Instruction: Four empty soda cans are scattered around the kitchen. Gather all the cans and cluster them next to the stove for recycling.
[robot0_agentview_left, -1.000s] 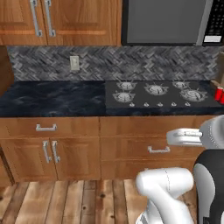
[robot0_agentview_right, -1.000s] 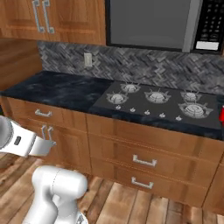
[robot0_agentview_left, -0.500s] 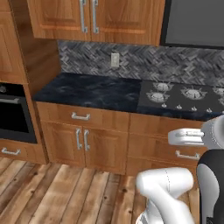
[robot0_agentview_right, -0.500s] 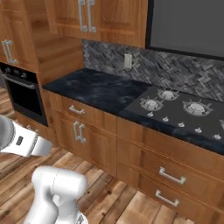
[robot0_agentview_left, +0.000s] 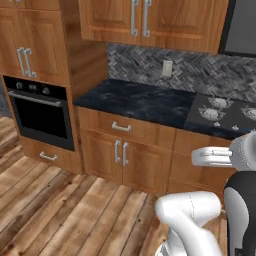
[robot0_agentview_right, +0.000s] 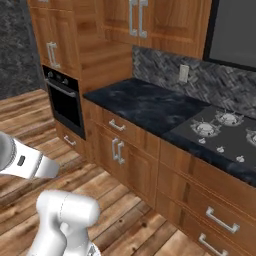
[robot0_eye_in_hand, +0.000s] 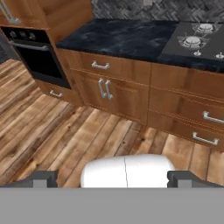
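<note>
I see the dark surface (robot0_agentview_left: 142, 100) running from the wall oven (robot0_agentview_left: 40, 117) at 9 o'clock to the stove (robot0_agentview_left: 225, 112) at 3 o'clock. I can find no soda cans on it, so I cannot say which way a can lies from my gripper (robot0_eye_in_hand: 112, 178). The gripper is spread wide and empty, aimed low at the cabinet doors (robot0_eye_in_hand: 105, 89), with the stove (robot0_eye_in_hand: 199, 41) at its 1 o'clock. I judge the search must go on elsewhere.

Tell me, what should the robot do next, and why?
Probably keep turning to look for cans. The gripper is open and holds nothing, and the counter between the stove and the wall oven has no red can on it.
</note>
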